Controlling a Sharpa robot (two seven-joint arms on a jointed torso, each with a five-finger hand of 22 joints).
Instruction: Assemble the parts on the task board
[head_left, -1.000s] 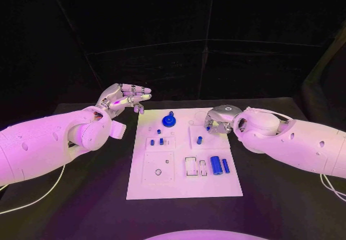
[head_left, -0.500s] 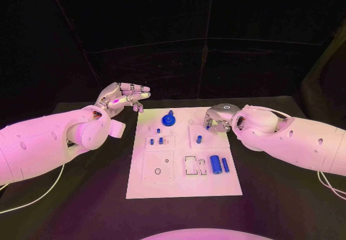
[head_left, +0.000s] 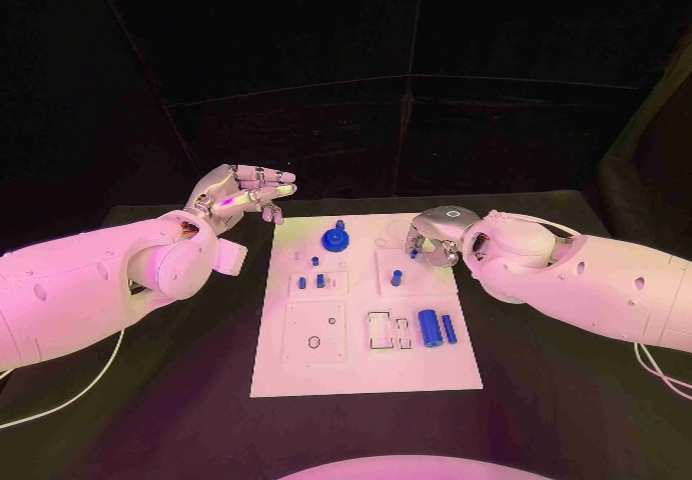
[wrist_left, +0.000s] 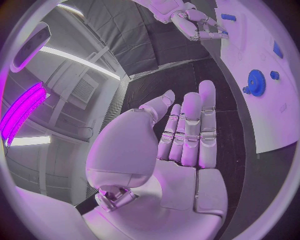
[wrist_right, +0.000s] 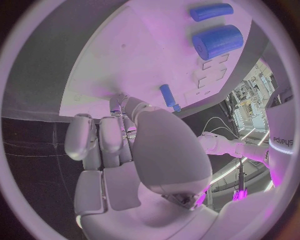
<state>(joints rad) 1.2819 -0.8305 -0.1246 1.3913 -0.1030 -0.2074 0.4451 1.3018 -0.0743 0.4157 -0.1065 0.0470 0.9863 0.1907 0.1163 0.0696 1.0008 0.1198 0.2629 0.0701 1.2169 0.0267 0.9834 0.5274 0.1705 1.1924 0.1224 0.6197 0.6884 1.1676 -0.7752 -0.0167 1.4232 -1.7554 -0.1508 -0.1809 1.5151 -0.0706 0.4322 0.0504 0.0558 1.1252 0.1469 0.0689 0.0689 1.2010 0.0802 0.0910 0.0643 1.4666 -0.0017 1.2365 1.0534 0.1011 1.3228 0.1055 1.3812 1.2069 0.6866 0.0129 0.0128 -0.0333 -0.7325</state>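
Note:
The white task board (head_left: 289, 370) lies in the middle of the table. On it are a blue gear (head_left: 335, 239), small blue pegs (head_left: 310, 282), one peg (head_left: 397, 279) on the right, a thick blue cylinder (head_left: 428, 323) and a thinner one (head_left: 449, 328). My right hand (head_left: 433, 240) is curled over the board's far right part and pinches a small blue part (head_left: 413, 252) at its fingertips. In the right wrist view its fingers (wrist_right: 103, 140) are above the board beside a peg (wrist_right: 167, 95). My left hand (head_left: 238, 195) hovers left of the board's far corner, palm empty, fingers (wrist_left: 187, 130) stretched out.
Empty slots (head_left: 382, 330) and a plate with holes (head_left: 317, 335) lie on the board's near half. Black table (head_left: 562, 400) surrounds the board on all sides. The left wrist view shows the gear (wrist_left: 255, 81) and my right hand (wrist_left: 194, 22) beyond it.
The whole picture has shifted slightly. Both hands stay about where they were, the right one still curled at the board's far right.

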